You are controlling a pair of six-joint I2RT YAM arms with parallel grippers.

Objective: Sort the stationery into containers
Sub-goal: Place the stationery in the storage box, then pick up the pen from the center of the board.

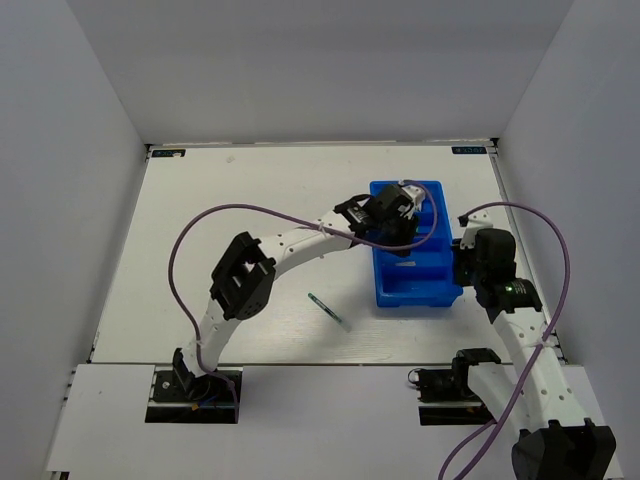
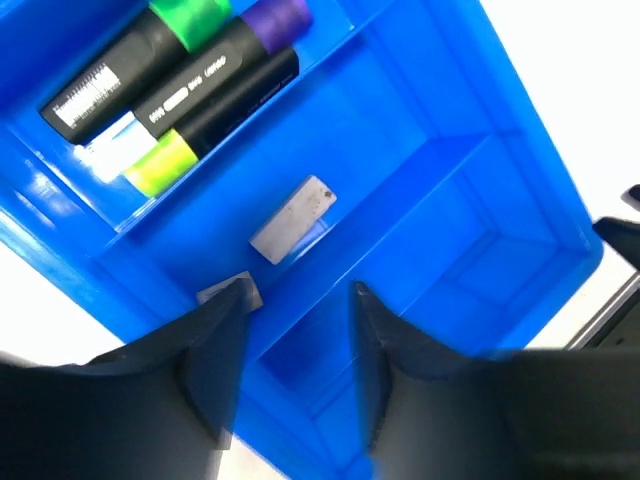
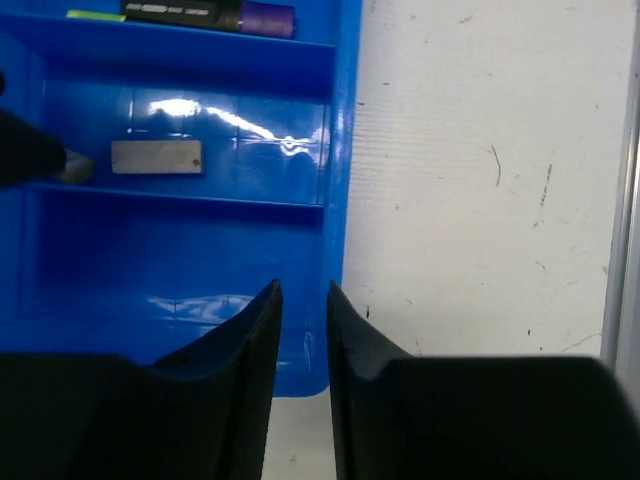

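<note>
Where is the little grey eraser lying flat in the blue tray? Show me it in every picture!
Top external: just below the left gripper, in the middle compartment of the blue tray.
Left wrist: the grey eraser lies mid-picture, in the middle compartment.
Right wrist: upper left, same compartment.
Shared landmark: the purple-capped marker, one compartment over.

top view: left gripper (image 1: pixel 395 222) covers part of the blue tray (image 1: pixel 440 280), contents partly unseen | pen (image 1: pixel 328 310) at centre too small for detail | left wrist view: markers (image 2: pixel 180 90) cut off at top edge; small eraser (image 2: pixel 232 292) partly behind a finger | right wrist view: marker (image 3: pixel 205 14) cut off at top
</note>
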